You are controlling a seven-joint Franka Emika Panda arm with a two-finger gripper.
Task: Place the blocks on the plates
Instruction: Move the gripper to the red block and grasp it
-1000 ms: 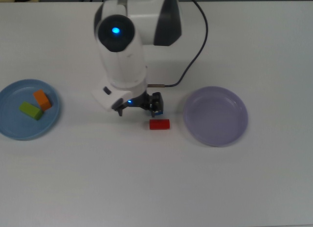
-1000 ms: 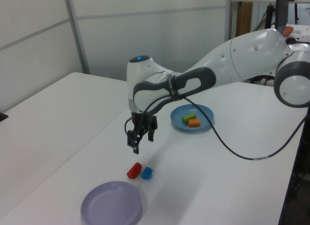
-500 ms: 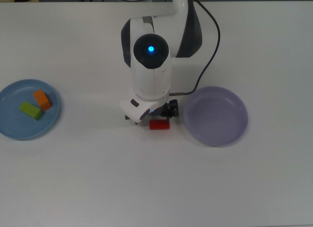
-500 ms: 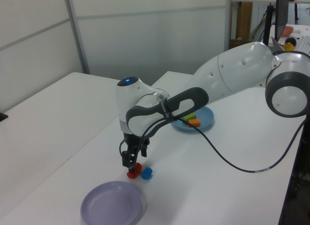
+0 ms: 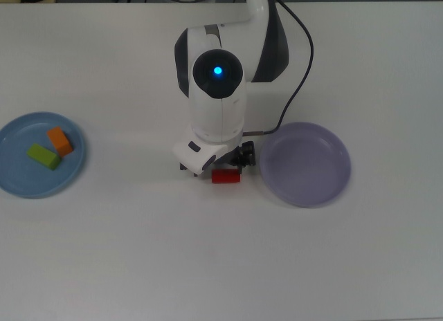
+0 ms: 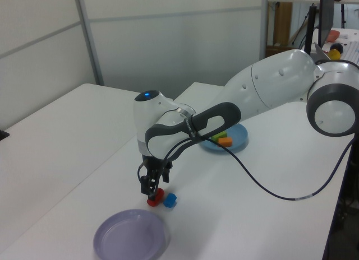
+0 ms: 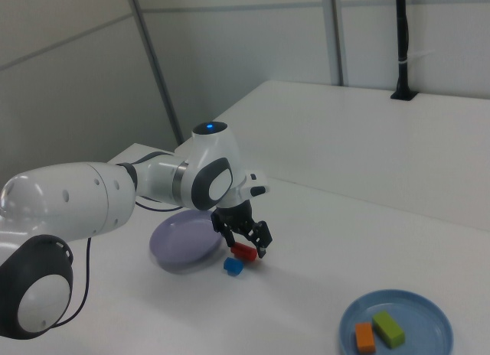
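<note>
The red block lies on the white table beside the lavender plate, with the blue cube next to it. My gripper is open and down low, its fingers straddling the red block. In the left view the gripper stands just over the red block, and the blue cube sits to the left view's right of it. The arm hides the blue cube in the top view. The light blue plate holds the orange block and the green block.
The arm's black cable runs across the table behind the lavender plate. The arm's white body hangs over the middle of the table. A black post stands at the far edge in the right view.
Over the last second the arm swung to the top view's right and came down onto the red block. In the last half second it hardly moved. The blocks lie where they were.
</note>
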